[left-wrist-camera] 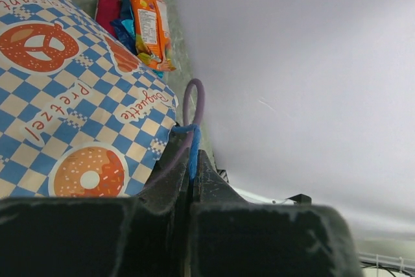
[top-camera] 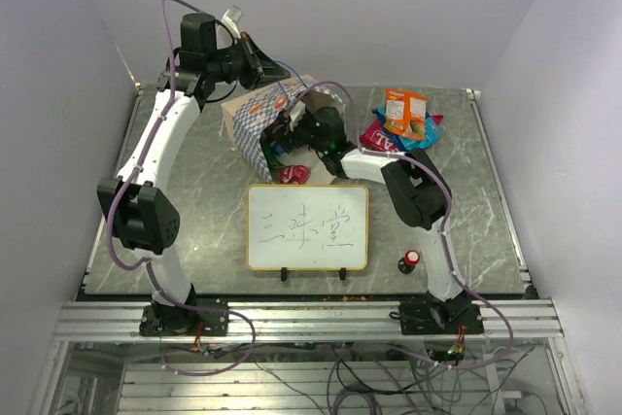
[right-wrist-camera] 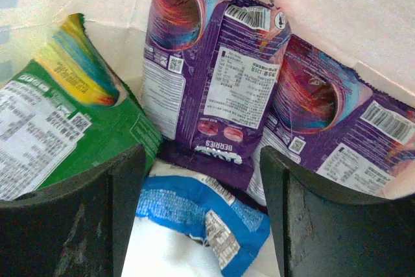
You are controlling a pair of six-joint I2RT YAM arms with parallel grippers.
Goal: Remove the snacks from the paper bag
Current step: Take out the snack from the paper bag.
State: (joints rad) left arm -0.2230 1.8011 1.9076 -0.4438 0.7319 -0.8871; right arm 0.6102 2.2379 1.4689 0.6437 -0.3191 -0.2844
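While the left tool (left-wrist-camera: 193, 163) pinches the blue cord (left-wrist-camera: 185, 130), the right tool (right-wrist-camera: 201, 163) gapes above snacks (right-wrist-camera: 220, 76).

The bench (top-camera: 199, 157) has a dark grey-green top with a marbled pattern and a thin pale frame around its edge. Plain white walls close it in on three sides: the back wall (top-camera: 369, 7), the left wall (top-camera: 49, 94) and the right wall (top-camera: 573, 94). The light is soft and even. Along the near edge runs a silver metal rail (top-camera: 311, 320), and below it lie loose cables (top-camera: 360, 376).
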